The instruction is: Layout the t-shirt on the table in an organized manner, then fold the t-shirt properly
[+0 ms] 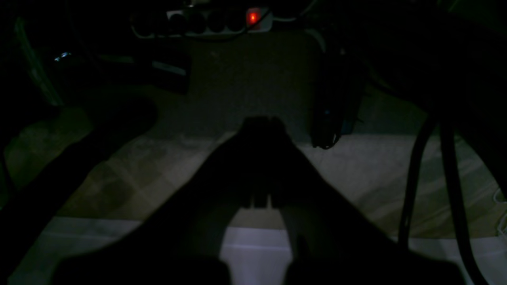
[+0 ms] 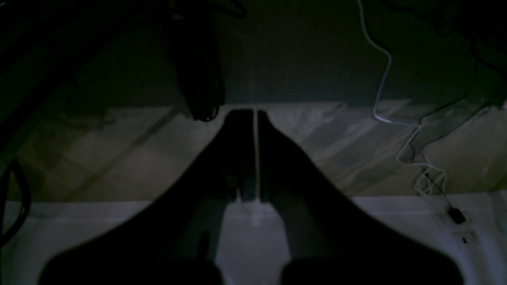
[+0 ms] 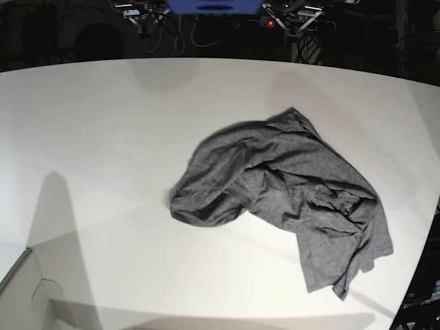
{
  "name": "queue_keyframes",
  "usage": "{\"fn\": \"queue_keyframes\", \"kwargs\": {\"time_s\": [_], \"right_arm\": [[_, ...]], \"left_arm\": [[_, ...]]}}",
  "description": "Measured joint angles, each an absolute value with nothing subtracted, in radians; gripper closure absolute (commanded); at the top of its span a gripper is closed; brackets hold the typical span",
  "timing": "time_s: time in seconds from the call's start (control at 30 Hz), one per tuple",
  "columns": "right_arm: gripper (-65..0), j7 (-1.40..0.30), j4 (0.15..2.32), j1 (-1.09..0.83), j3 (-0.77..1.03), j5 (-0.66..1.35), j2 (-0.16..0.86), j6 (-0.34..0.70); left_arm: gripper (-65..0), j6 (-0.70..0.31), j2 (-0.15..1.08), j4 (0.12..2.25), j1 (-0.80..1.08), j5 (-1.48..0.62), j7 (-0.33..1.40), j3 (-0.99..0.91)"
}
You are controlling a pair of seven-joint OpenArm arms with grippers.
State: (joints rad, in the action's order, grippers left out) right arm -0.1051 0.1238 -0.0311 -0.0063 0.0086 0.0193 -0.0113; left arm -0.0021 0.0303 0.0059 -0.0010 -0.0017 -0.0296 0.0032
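The dark grey t-shirt (image 3: pixel 289 185) lies crumpled in a heap right of centre on the white table (image 3: pixel 103 137) in the base view, one part trailing toward the front right edge. Both arms show at the top edge of the base view. The left wrist view is dark. In it my left gripper (image 1: pixel 261 120) is shut with nothing between its fingers and hangs over the floor, away from the shirt. My right gripper (image 2: pixel 255 113) looks the same in the right wrist view, jaws together and holding nothing. No cloth shows in either wrist view.
A power strip (image 1: pixel 253 18) with a lit red switch lies on the floor beyond the left gripper, with black cables (image 1: pixel 412 186) to its right. A white cable (image 2: pixel 400 122) runs across the floor right of the right gripper. Equipment (image 3: pixel 289 17) stands behind the table's far edge.
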Motion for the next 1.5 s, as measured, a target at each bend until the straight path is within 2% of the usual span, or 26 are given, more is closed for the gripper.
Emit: {"fn": "queue_keyframes", "kwargs": {"time_s": [0.17,1.3,1.5], "right_arm": [[0.0,-0.105,0.124,-0.031,-0.006,0.009,0.019,-0.011],[0.0,-0.105,0.124,-0.031,-0.006,0.008,0.036,-0.004],[0.0,-0.101,0.286,-0.120,-0.007,0.008,0.050,-0.004]], "left_arm": [[0.0,0.000,0.017,0.006,-0.002,-0.002,0.019,0.005],[0.0,0.000,0.006,0.006,-0.004,-0.002,0.019,0.002],[0.0,0.000,0.014,0.009,0.012,-0.006,0.004,0.002]]}}
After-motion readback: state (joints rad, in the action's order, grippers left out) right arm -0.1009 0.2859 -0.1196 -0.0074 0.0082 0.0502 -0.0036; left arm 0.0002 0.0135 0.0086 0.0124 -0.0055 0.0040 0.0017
